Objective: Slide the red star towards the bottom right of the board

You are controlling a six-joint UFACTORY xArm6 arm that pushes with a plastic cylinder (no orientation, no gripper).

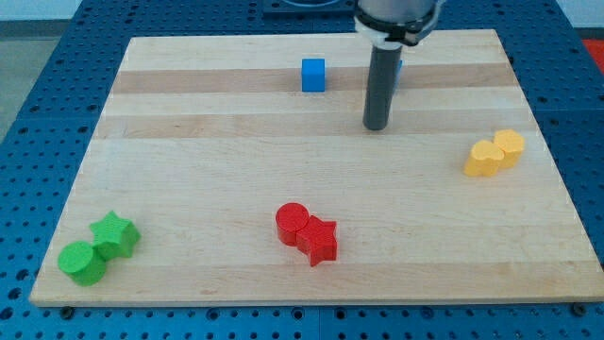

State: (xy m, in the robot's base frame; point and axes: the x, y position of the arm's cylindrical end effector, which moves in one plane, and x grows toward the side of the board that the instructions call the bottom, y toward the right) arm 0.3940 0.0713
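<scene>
Up near the view's top, my tip (pixel 377 127), an end effector that is just a rod and is holding nothing, is resting on the worktop (pixel 236 170), right of the blue cube (pixel 313 75). Far below it, the red star (pixel 320 240) is sitting by the bottom edge, touching the red cylinder (pixel 292 223).

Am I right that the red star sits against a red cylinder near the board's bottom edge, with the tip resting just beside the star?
Not quite. The camera view shows the red star against the red cylinder, but my tip is far off toward the view's top, near the blue cube.
</scene>
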